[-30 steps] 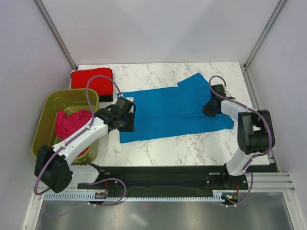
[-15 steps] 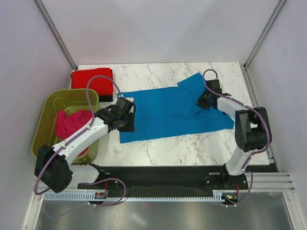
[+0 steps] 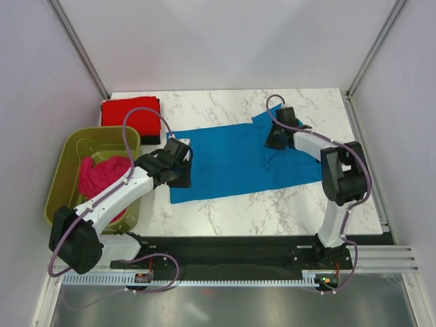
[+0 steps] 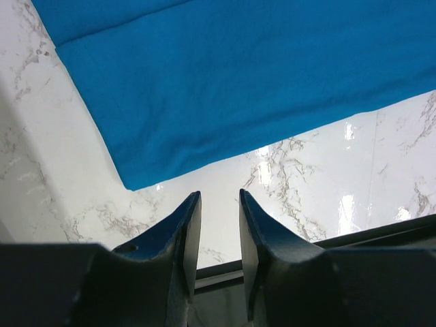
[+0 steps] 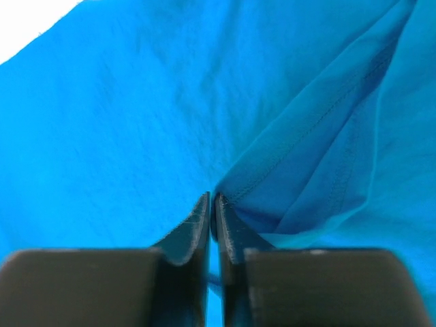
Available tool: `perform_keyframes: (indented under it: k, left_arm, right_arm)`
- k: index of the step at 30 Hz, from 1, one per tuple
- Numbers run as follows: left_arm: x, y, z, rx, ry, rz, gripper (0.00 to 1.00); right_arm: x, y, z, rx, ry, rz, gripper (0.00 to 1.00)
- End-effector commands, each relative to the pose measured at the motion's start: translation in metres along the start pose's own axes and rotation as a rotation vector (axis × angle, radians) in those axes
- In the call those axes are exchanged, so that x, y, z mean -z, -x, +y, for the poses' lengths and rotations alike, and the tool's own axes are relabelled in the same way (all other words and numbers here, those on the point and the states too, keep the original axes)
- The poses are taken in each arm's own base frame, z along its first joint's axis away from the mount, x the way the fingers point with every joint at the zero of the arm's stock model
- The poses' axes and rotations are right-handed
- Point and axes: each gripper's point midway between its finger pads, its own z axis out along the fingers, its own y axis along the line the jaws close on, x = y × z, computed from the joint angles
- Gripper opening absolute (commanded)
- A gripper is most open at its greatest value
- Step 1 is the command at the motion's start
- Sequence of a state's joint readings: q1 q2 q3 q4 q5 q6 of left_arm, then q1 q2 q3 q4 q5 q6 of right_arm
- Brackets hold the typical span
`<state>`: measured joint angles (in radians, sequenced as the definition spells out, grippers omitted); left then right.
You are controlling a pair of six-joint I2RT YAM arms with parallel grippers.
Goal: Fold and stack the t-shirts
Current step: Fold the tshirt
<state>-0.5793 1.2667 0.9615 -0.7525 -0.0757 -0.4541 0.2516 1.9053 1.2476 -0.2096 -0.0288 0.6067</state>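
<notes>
- Blue t-shirt (image 3: 238, 160) lies flat on the table (image 3: 204, 211), its long axis running left to right (red tee (image 3: 131, 116) sits folded at the far-left corner).
- We see the right gripper (image 5: 212, 199) pinched on a fold by the sleeve seam, at the shirt's right end.
- Left gripper (image 4: 219, 197) hangs slightly parted and empty, just off the near-left corner.

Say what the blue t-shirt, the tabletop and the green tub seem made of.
Bright blue cloth t-shirt: soft matte knit, likely cotton; it creases and shows stitched seams. White grey-veined tabletop: glossy marble or marble-look laminate; it mirrors lights. Olive-green tub: probably plastic; smooth moulded rim.
</notes>
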Motion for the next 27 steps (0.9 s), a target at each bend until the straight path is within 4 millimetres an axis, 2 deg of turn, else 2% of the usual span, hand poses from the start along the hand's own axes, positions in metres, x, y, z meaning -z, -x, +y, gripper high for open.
perform_keyframes:
  k: [1, 3, 4, 6, 7, 9, 11, 12, 13, 14, 15, 16, 18, 20, 23, 27]
  left_arm:
    - [0.002, 0.006, -0.005, -0.030, -0.036, -0.028, 0.37]
    - [0.002, 0.005, -0.010, -0.026, -0.059, -0.019, 0.37]
    - [0.002, 0.004, -0.015, -0.023, -0.082, -0.008, 0.38]
    - [0.002, 0.007, -0.023, 0.002, -0.112, -0.001, 0.40]
    - [-0.003, 0.005, -0.028, 0.010, -0.127, 0.028, 0.40]
    - [-0.007, 0.008, -0.037, 0.033, -0.150, 0.048, 0.40]
    - [-0.020, 0.005, -0.040, 0.040, -0.146, 0.095, 0.40]
    - [-0.022, 0.010, -0.043, 0.043, -0.146, 0.092, 0.40]
    - [-0.033, 0.006, -0.041, 0.047, -0.128, 0.125, 0.40]
    - [-0.036, 0.009, -0.044, 0.049, -0.129, 0.130, 0.40]
    - [-0.040, 0.009, -0.044, 0.061, -0.120, 0.142, 0.40]
    - [-0.045, 0.007, -0.043, 0.067, -0.109, 0.156, 0.40]
    - [-0.059, 0.001, -0.040, 0.094, -0.070, 0.195, 0.40]
    - [-0.071, -0.010, -0.034, 0.129, -0.026, 0.235, 0.40]
    - [-0.082, -0.023, -0.022, 0.159, 0.042, 0.264, 0.40]
    - [-0.090, -0.037, -0.001, 0.176, 0.149, 0.267, 0.40]
  right_arm:
    - [0.007, 0.012, 0.014, 0.096, -0.005, -0.006, 0.18]
    - [0.013, 0.016, 0.004, 0.129, -0.069, -0.013, 0.32]
    - [0.022, 0.017, -0.003, 0.140, -0.105, -0.004, 0.35]
    - [0.036, 0.032, -0.009, 0.168, -0.160, -0.037, 0.41]
    - [0.048, 0.037, -0.019, 0.168, -0.219, -0.041, 0.42]
    - [0.060, 0.039, -0.035, 0.151, -0.295, -0.037, 0.43]
    - [0.075, 0.033, -0.064, 0.122, -0.402, -0.013, 0.42]
    - [0.082, 0.030, -0.073, 0.098, -0.425, -0.010, 0.41]
    - [0.084, 0.020, -0.096, 0.066, -0.471, 0.020, 0.41]
    - [0.088, 0.016, -0.108, 0.043, -0.488, 0.027, 0.40]
    - [0.096, 0.022, -0.122, -0.005, -0.499, 0.005, 0.40]
    - [0.098, 0.011, -0.137, -0.023, -0.520, 0.030, 0.39]
    - [0.105, 0.013, -0.151, -0.073, -0.511, 0.018, 0.38]
    - [0.105, 0.003, -0.162, -0.086, -0.519, 0.036, 0.36]
    - [0.102, -0.005, -0.171, -0.091, -0.539, 0.048, 0.35]
    - [0.098, -0.005, -0.206, -0.132, -0.623, 0.045, 0.33]
